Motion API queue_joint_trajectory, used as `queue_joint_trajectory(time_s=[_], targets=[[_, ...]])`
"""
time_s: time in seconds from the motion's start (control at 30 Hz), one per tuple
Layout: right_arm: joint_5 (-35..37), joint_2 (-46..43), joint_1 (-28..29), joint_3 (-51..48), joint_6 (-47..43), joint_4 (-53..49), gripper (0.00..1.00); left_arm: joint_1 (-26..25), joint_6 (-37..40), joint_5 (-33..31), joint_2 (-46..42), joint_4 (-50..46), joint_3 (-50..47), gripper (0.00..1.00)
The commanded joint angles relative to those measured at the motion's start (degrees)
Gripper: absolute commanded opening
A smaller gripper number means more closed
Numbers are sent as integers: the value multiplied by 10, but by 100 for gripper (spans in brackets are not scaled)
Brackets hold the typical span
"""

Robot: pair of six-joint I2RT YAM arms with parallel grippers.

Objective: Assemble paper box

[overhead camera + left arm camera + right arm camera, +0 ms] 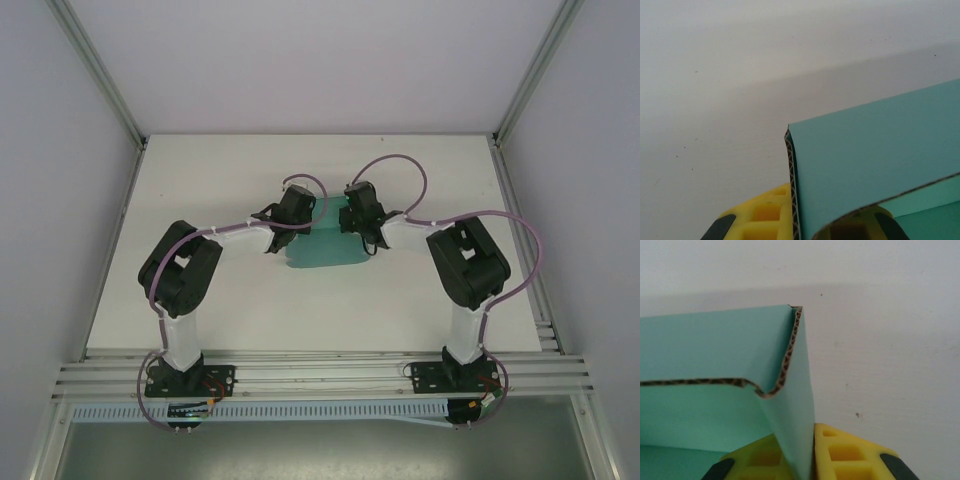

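Observation:
The paper box [325, 250] is teal corrugated card lying mid-table, between my two grippers. My left gripper [297, 212] is at its left far corner and my right gripper [360, 222] at its right far side. In the left wrist view a raised teal wall [875, 150] with a brown fluted edge is pinched between the yellow fingers [765, 217], so the left gripper [800, 227] is shut on it. In the right wrist view another upright wall [800, 405] of the box stands between the yellow fingers [850, 455], with the right gripper [807, 460] closing on it.
The white table [200, 200] is walled by pale panels at the back and sides. Aluminium rails [320, 372] run along the near edge by the arm bases. Purple cables [400, 165] loop over both arms.

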Motion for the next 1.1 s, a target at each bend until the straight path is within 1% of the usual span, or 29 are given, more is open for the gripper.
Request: queue_joint_trajectory(time_s=[0.0,0.03,0.13,0.27,0.3,0.5,0.63,0.67,0.7,0.77,0.8,0.9,0.93,1.0,1.03,1.07], targets=[[169,33,-6,25,37,-158,8,3,20,-35,-1,-95,-20,0],[195,37,-3,34,47,-188,5,2,19,-35,-3,-96,-20,0],[255,47,0,61,75,-274,4,3,16,-38,-4,-100,-19,0],[388,69,3,98,140,-406,2,2,13,-51,-9,-107,-19,0],[409,74,3,101,152,-423,2,3,13,-52,-11,-106,-21,0],[487,94,0,123,247,-478,2,3,9,-52,-11,-112,-21,0],[516,87,4,111,251,-421,0,3,10,-49,-11,-113,-19,0],[514,84,4,106,241,-399,0,3,10,-46,-12,-112,-18,0],[507,78,5,93,212,-357,0,3,10,-44,-11,-111,-18,0],[461,56,6,51,156,-250,0,3,9,-42,-11,-111,-17,0],[419,43,3,25,121,-187,0,3,8,-42,-10,-111,-16,0],[289,4,-3,-55,64,-8,1,3,9,-38,-9,-112,-14,0],[265,-4,-5,-74,60,31,2,3,10,-38,-9,-112,-15,0],[209,-12,-8,-98,35,95,8,3,11,-37,-9,-110,-15,0],[196,-13,-9,-103,31,109,10,2,12,-36,-9,-110,-16,0],[174,-14,-9,-105,17,120,10,2,12,-35,-10,-109,-16,0]])
